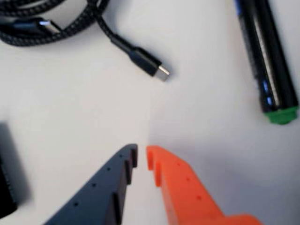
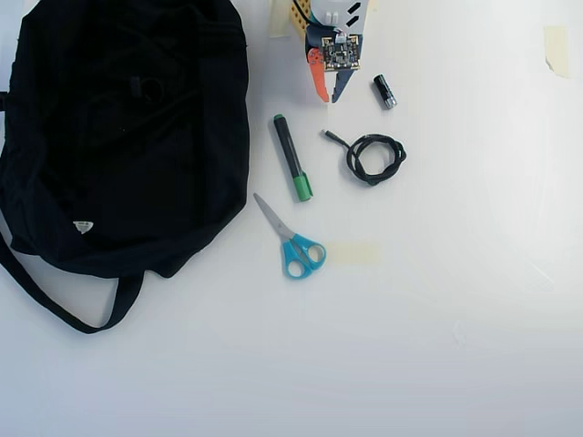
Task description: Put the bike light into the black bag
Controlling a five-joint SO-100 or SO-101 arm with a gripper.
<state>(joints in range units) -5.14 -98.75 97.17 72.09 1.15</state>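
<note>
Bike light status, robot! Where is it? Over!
Gripper nearly shut, empty. Bike light seemingly lying on the black bag, faint, dark on dark. USB cable and green-capped marker near the gripper, nothing blocking.

The hand [image 1: 141, 157] hangs low, its two fingers nearly together, gripping nothing.

In the overhead view, bare table extends below and right of the gripper [image 2: 330, 97]. Obstacles near it: the marker [image 2: 291, 157] to its lower left, the coiled cable [image 2: 373, 157] to its lower right, a small black cylinder [image 2: 384, 92] just right. Scissors [image 2: 291, 238] lie farther down. The black bag [image 2: 127, 137] blocks the left side.
</note>
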